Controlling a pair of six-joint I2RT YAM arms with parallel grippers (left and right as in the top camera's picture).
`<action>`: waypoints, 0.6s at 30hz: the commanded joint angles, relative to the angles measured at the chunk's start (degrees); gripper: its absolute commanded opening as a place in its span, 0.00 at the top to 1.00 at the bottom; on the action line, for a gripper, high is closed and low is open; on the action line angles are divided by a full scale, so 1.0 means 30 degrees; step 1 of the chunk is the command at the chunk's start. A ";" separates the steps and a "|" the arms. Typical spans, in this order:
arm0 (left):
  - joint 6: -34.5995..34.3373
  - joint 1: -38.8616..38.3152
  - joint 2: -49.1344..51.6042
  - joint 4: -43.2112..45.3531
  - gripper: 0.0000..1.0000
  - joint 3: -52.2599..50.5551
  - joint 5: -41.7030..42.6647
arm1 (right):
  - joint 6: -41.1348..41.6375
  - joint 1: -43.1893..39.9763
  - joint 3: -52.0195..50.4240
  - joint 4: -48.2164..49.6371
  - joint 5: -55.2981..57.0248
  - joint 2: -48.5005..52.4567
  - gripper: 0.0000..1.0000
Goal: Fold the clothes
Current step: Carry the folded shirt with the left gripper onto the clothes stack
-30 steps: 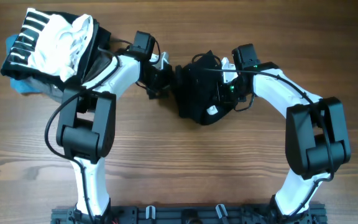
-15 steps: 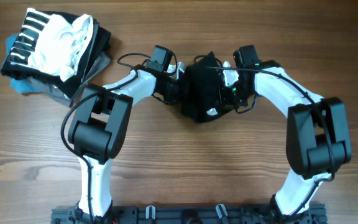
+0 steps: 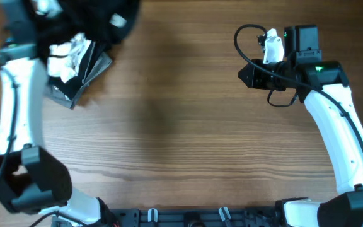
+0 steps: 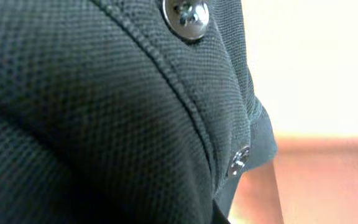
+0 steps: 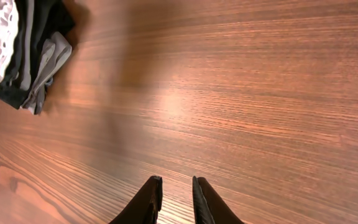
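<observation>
The clothes, a black T-shirt (image 3: 99,25), hang bunched and blurred at the table's far left corner, over the garment pile. Its black knit fabric (image 4: 104,112) fills the left wrist view, with a stitched seam and two shiny metal studs. My left gripper is hidden inside that fabric at the end of the raised left arm (image 3: 14,107), shut on the shirt. My right gripper (image 3: 241,75) is at the far right, pointing left above bare wood. In its wrist view the right gripper (image 5: 176,183) has its fingers a narrow gap apart, with nothing between them.
A pile of other garments lies at the far left: a white one (image 3: 65,53) on grey folded ones (image 3: 84,72). The same pile (image 5: 17,50) shows at the top left of the right wrist view.
The black T-shirt has left the table's centre and gone to the far left corner with my left arm, whose gripper closed. My right arm pulled back to the far right without the shirt.
</observation>
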 commanded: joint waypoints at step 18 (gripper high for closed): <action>0.4000 0.6790 -0.2448 -0.6885 0.00 -0.0153 -0.4167 | 0.0437 0.0029 0.0029 0.0576 0.0277 0.0102 0.79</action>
